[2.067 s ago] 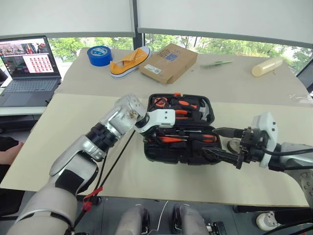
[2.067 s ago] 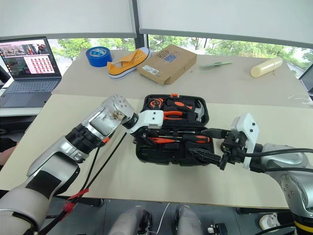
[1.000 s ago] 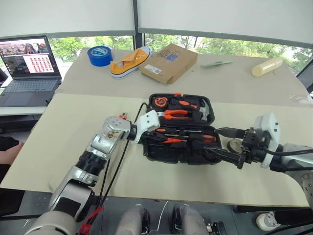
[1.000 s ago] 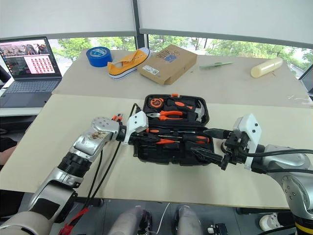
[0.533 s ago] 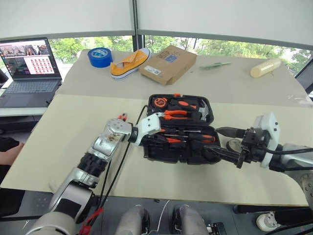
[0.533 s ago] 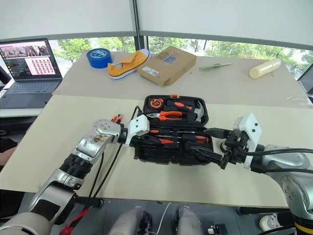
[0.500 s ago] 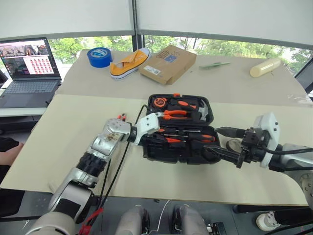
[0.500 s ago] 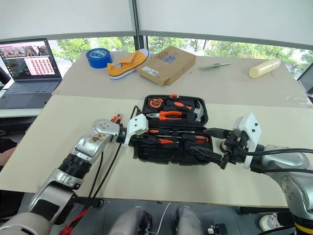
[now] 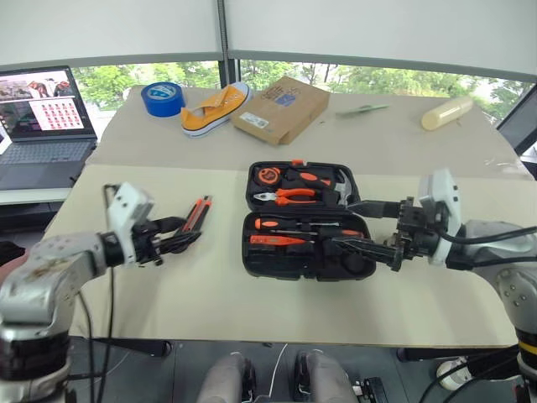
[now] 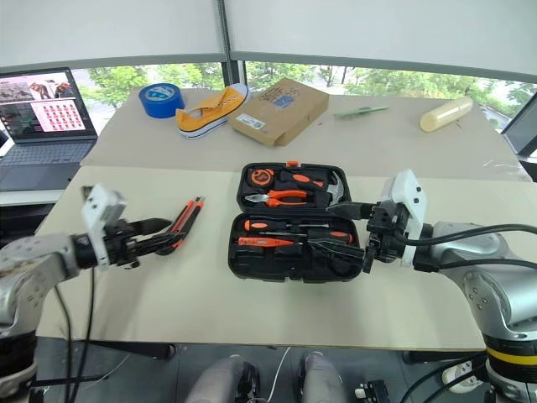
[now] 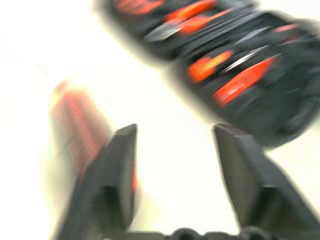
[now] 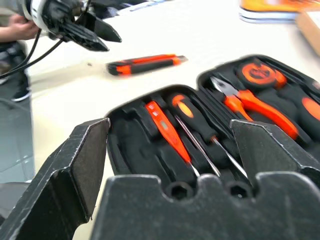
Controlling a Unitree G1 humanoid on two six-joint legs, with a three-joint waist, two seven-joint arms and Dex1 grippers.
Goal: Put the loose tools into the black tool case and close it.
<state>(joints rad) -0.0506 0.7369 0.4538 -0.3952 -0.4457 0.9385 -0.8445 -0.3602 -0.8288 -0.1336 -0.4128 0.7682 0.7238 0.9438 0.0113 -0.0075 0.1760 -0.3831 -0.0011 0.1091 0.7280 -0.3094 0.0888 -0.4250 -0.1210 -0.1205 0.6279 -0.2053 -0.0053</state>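
Black fingers on my left gripper [image 10: 159, 235] gape empty beside the utility knife [image 10: 186, 216]; right gripper [image 10: 336, 228] wide over the tool case [image 10: 289, 262].

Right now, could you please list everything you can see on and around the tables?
Tool case: one, black, open, front table centre.
Utility knife: one, orange-black, left of case.
Tape roll: one, blue, far table.
Shoe: one, yellow.
Cardboard box: one, brown.
Laptop: one, far left.
Cylinder: one, cream, far right.
Left gripper: open, by knife.
Right gripper: open, over case.
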